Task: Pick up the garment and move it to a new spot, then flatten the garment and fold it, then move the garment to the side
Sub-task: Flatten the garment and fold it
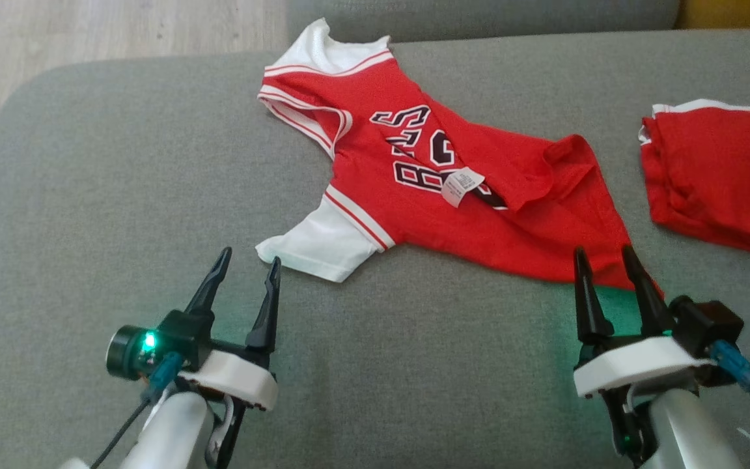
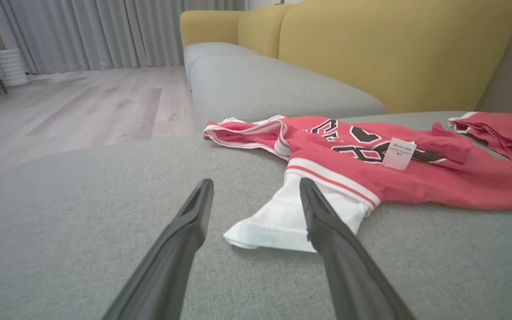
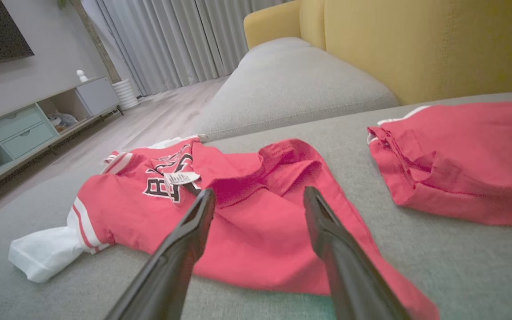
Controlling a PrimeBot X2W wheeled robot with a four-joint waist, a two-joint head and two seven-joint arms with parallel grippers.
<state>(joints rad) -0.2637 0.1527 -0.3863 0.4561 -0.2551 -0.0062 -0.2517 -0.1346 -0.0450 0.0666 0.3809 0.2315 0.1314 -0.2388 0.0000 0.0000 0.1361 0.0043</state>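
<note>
The garment (image 1: 479, 215), crumpled on the sofa seat (image 1: 121, 195) with its long axis running far left to near right, is being bracketed by spread, empty pincers: left pincer (image 1: 250, 256) beside the white sleeve (image 1: 313, 251), right pincer (image 1: 603, 249) at the hem corner (image 1: 603, 273).

You have soft, even daylight and only faint shadows. The green lamp (image 1: 149, 340) on the left end effector (image 1: 250, 256) glows, and green spills on the cushion (image 1: 414, 365) by the right end effector (image 1: 603, 249). Wrist views bend at the edges, and the near fingers (image 3: 171, 266) look soft.
</note>
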